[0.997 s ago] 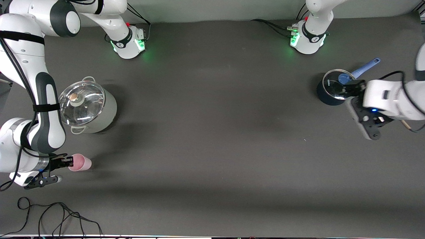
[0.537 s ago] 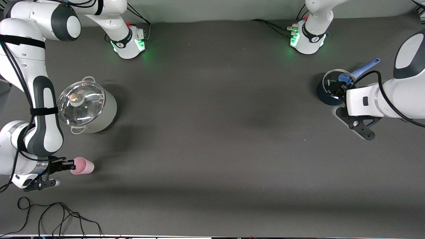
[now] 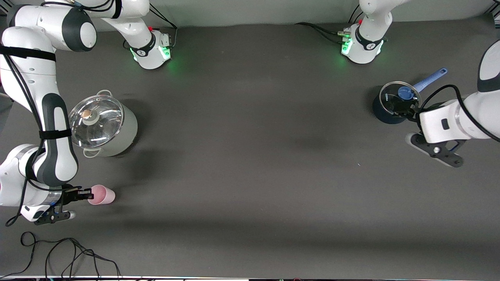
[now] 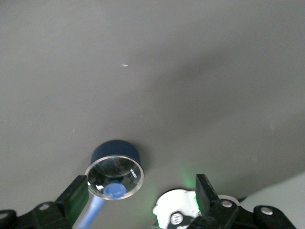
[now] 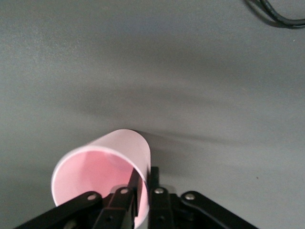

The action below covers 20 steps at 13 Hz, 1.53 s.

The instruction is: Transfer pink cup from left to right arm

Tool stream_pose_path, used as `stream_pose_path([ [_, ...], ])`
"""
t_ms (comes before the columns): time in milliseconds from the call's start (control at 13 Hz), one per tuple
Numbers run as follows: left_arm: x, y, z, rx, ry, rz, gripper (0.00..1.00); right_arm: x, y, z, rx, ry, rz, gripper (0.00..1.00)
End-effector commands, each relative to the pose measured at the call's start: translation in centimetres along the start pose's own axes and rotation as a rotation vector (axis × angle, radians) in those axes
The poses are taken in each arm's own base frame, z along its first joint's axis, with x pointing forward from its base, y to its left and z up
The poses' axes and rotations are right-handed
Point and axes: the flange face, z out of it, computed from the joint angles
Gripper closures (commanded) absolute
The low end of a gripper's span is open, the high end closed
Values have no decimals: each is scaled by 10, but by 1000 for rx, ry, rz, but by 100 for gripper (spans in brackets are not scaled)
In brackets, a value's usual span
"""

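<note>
- The pink cup (image 3: 102, 194) is at the right arm's end of the table, nearer the front camera than the lidded steel pot (image 3: 103, 127).
- The cup stands upright on the dark table (image 3: 250, 156). Its long axis is upright, so that the open mouth faces up toward the right gripper, while the narrower base points down at the table.
- The right gripper (image 3: 83, 193) has its fingers (image 5: 155, 193) nearly together, pinching the cup's rim wall: one finger sits inside the mouth and one outside, as the right wrist view shows (image 5: 102, 179).
- The left gripper (image 3: 404, 107) hovers over the small dark blue pot (image 3: 390, 105) at the left arm's end of the table. Its fingers (image 4: 76, 193) are spread wide and hold nothing.
- That blue pot has a glass lid with a blue knob (image 4: 114, 190) and a pale blue handle (image 3: 431, 78).
- A loose black cable (image 3: 66, 253) lies on the table, nearer the front camera than the cup.
</note>
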Motion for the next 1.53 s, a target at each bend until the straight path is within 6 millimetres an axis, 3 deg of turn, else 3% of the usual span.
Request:
stream_pose_path([
  [0,-9,4,-4,45,-6,-356,0,6,3,-8,20,31,-3,36],
  [77,-8,6,-4,42,-6,-410,0,6,3,-13,18,37,-4,7],
  [153,-6,13,-6,45,6,-402,0,7,1,-21,16,46,-3,1],
  [460,1,32,-7,50,36,-369,0,-2,-2,-48,29,7,5,1],
  [690,4,33,-9,47,59,-368,0,-23,-9,-105,38,-57,15,0],
  [843,2,32,-10,55,70,-346,0,-40,-18,-156,40,-83,40,0],
  [997,-4,30,-10,107,103,-269,0,-52,-53,-201,45,-102,156,0],
  [1227,-5,48,-11,172,108,-275,0,-64,-107,-247,0,-85,254,0],
  [1303,-5,50,-11,168,117,-288,0,-70,-118,-259,-17,-73,248,0],
  [1457,-10,53,-7,162,144,-293,0,-84,-123,-282,-12,-39,248,0],
])
